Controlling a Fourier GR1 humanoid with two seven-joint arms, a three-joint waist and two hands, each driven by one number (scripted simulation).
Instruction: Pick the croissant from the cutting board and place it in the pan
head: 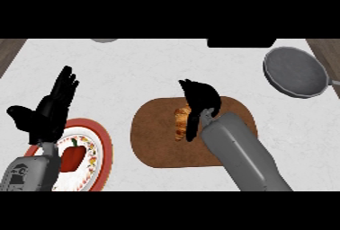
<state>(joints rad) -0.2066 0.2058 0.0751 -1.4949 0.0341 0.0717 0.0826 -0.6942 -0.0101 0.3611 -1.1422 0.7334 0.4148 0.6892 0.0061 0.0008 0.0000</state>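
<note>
Left hand [50,112] first: I see it held open at the left side of the view, fingers straight and pointing away from me, thumb spread out to the left, holding nothing. Just below its wrist and partly under the forearm sits a plate [101,139] with a red rim, and on it a red pepper [72,157] right beside the arm.

Moving right from that hand, past a strip of bare pale counter [153,67], I come to the brown cutting board [156,143]. My right hand [199,101] is over the board's middle, fingers curled downward, and the croissant [180,123] lies on the board just at the left of those fingers, partly hidden under them. I cannot tell whether the fingers actually touch or close round it, so I will not call it gripped. The grey forearm runs back across the board's right half toward the lower edge.

Well up and to the right of that hand, apart from the board, sits the grey pan [295,72], with nothing in it.
</note>
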